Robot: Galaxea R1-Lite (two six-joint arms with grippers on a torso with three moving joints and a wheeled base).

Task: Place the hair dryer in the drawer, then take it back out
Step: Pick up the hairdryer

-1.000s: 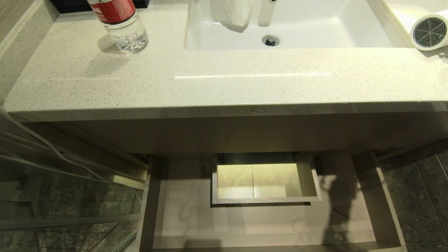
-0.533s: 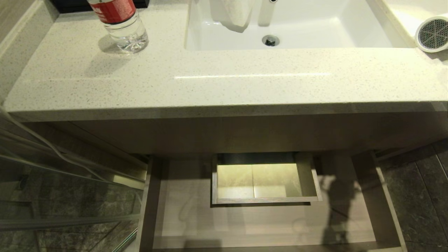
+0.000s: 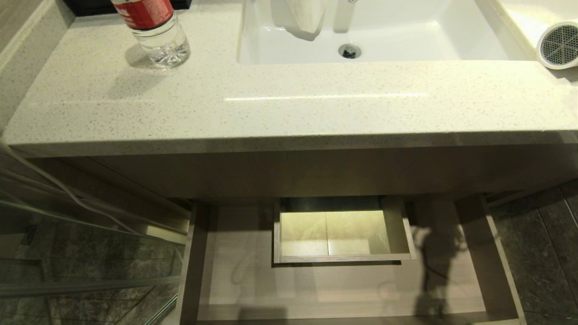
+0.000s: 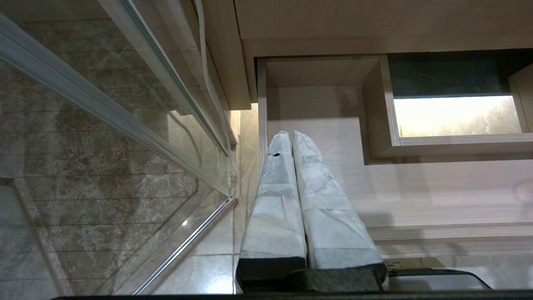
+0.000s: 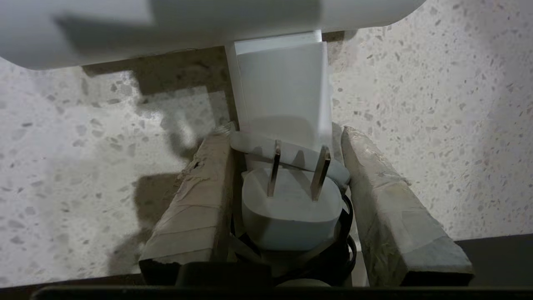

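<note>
The white hair dryer (image 3: 560,45) is at the countertop's far right edge, its grey mesh grille facing me. In the right wrist view my right gripper (image 5: 285,137) is shut on the hair dryer's handle (image 5: 283,91). The bundled cord and its white plug (image 5: 291,200) sit between the taped fingers. I cannot tell whether the dryer rests on the counter or hangs just above it. This gripper is outside the head view. Below the counter the wood-grain drawer (image 3: 338,289) is pulled open and holds nothing. My left gripper (image 4: 290,135) is shut and hangs by the drawer's (image 4: 416,191) left side.
A clear bottle with a red label (image 3: 158,31) stands at the back left of the speckled countertop (image 3: 271,99). The white sink (image 3: 451,36) has a cloth (image 3: 300,18) hanging into it. A boxed cutout (image 3: 397,225) sits at the drawer's back centre. A glass panel (image 3: 67,253) stands at the left.
The hair dryer's grille has shifted a little to the right, toward the picture's edge, and now shows less of its body. The arm's shadow on the drawer floor moved slightly.
</note>
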